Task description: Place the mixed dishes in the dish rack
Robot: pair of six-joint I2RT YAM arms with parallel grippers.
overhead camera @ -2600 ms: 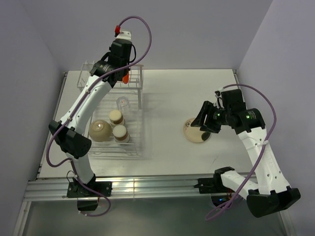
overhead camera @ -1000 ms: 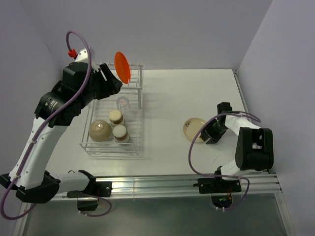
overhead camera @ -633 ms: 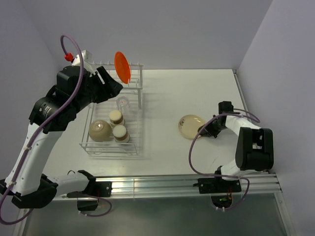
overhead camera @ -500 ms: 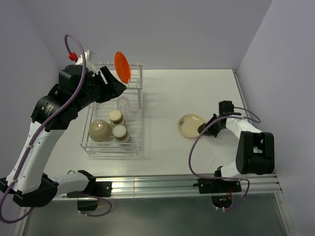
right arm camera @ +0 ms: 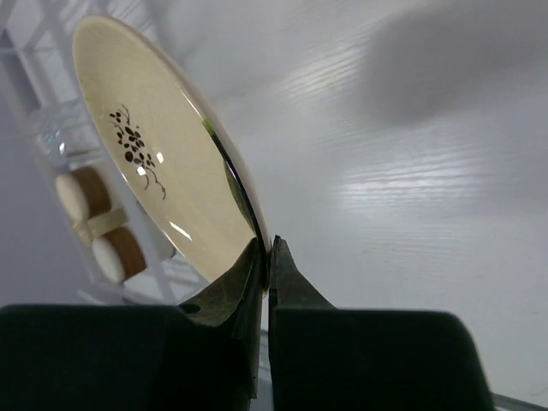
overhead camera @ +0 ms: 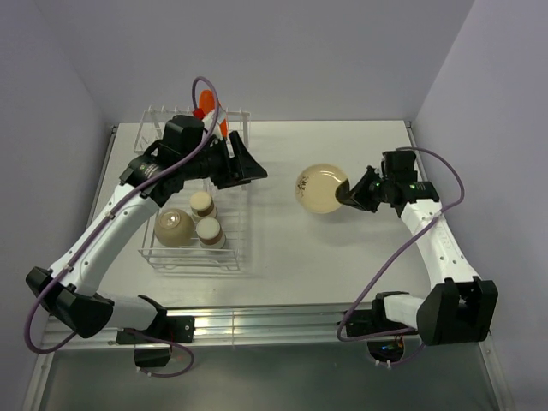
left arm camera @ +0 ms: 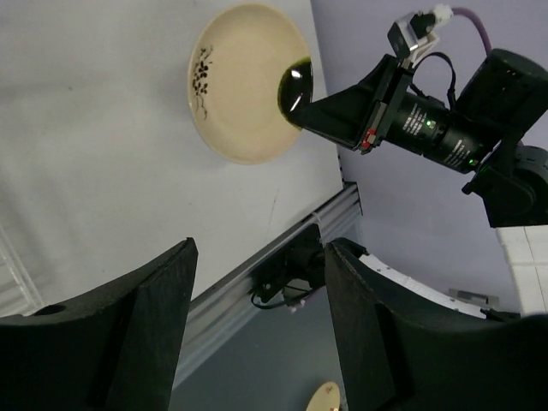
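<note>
The cream plate (overhead camera: 318, 187) with a small dark flower print hangs tilted above the table, right of the dish rack (overhead camera: 195, 268). My right gripper (overhead camera: 344, 193) is shut on its rim (right arm camera: 224, 175), pinching the edge between both fingers (right arm camera: 287, 282). Over the rack's right side, my left gripper (overhead camera: 251, 168) stands open and empty; in its wrist view the cream plate (left arm camera: 244, 81) shows ahead beyond the open fingers (left arm camera: 390, 334). In the rack lie the white-beige bowl (overhead camera: 174, 227) and two cups (overhead camera: 202, 203) (overhead camera: 210, 231). A sliver of the orange-red plate (overhead camera: 223, 128) shows behind the left arm.
The rack's raised prongs (overhead camera: 156, 115) stand at its far end near the back wall. Bare white table (overhead camera: 342, 257) lies right of the rack. An aluminium rail (overhead camera: 274, 321) runs along the near edge by the arm bases.
My right gripper closed on the cream plate, lifted it off the table and carried it up and left, tilted. My left arm swung from the rack's back left across to its right side.
</note>
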